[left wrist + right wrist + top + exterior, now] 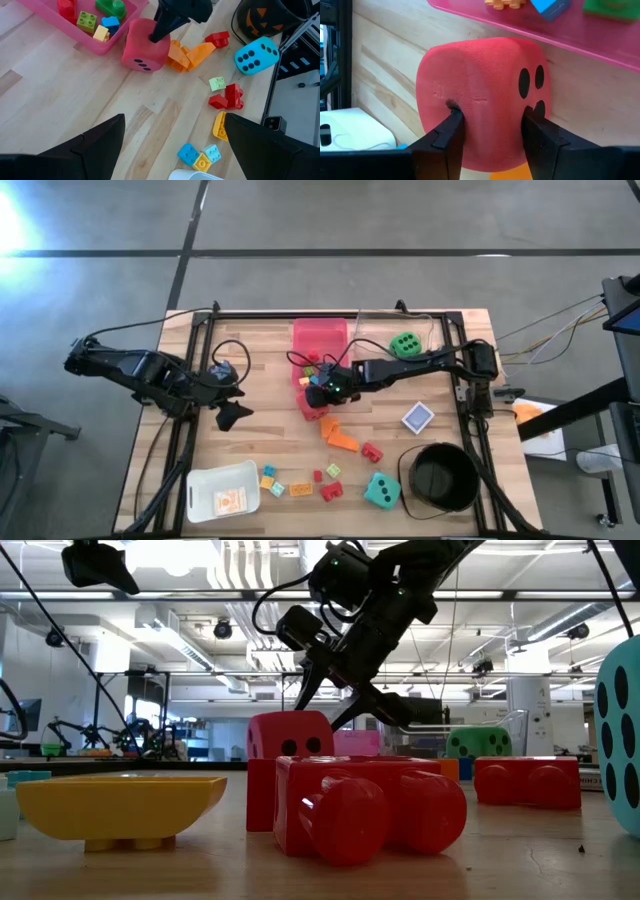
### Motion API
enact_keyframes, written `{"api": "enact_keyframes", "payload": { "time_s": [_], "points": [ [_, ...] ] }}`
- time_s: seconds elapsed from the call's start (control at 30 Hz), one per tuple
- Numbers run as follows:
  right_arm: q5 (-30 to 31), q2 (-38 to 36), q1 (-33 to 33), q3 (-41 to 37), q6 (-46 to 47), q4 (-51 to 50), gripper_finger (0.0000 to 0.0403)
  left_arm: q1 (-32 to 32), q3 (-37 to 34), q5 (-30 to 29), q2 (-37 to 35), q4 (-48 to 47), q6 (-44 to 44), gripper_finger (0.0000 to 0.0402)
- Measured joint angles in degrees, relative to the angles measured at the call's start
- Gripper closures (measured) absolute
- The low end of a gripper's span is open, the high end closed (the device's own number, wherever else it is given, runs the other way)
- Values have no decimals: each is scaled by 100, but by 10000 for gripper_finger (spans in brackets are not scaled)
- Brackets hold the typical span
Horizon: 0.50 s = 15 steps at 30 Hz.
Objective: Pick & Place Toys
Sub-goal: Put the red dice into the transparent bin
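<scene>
Pinching the red die [482, 102] between its two fingers, the right end effector [490, 135] pressed into the foam where it sat on the bench [270, 430] just beside the pink tray [318, 335]; the left end effector [172, 145] hung wide and empty well apart. A few bricks lay in the tray, but the green die [405, 344], teal die [381, 491] and scattered bricks remained out. Being a cube, the die had no long axis; a three-dot face showed sideways.
</scene>
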Motion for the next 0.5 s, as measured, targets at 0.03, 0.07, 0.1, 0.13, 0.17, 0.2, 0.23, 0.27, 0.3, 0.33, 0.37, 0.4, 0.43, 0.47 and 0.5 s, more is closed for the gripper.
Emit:
{"api": "enact_keyframes", "payload": {
  "time_s": [0.03, 0.07, 0.1, 0.13, 0.17, 0.2, 0.23, 0.27, 0.3, 0.33, 0.37, 0.4, 0.43, 0.47, 0.5],
  "points": [
    [-6, 0, 2, 22, -30, -12, 252, 0, 0, 0, 0, 0, 0, 55],
    [-19, 0, 13, 55, -67, -29, 252, 0, 0, 0, 0, 0, 0, 55],
    [-29, -13, 19, 84, -103, -33, 252, 0, 0, 0, 0, 0, 0, 55],
    [-39, -21, 26, 122, -134, -35, 253, 0, 0, 0, 0, 0, -2, 55],
    [-41, -45, 40, 154, -162, -39, 253, 0, 0, 0, 0, 0, -2, 55],
    [-39, -85, 58, 167, -196, -55, 253, 0, 0, 0, 0, 0, -7, 55],
    [-40, -129, 69, 183, -249, -87, 257, 0, 0, -1, 0, 0, -35, 55],
    [-44, -183, 80, 197, -294, -133, 261, 0, 0, 0, 0, 1, -41, 55],
    [-45, -249, 99, 199, -324, -187, 263, 0, 0, 0, 0, 0, -42, 55],
    [-46, -340, 109, 199, -340, -228, 265, 0, 0, 0, 0, 1, -42, 55],
    [-44, -426, 113, 199, -340, -216, 271, 0, 0, 0, 0, 2, -42, 55],
    [-44, -542, 120, 199, -350, -202, 278, 0, 0, 0, 0, 2, -42, 55],
    [-39, -662, 120, 198, -387, -244, 279, 0, 0, 0, 0, 4, -42, 55],
    [-33, -754, 123, 195, -418, -316, 279, 0, 0, 0, 0, 2, -42, 55],
    [-19, -843, 127, 190, -447, -389, 280, 0, 0, 0, 0, 4, -42, 55]
  ]
}}
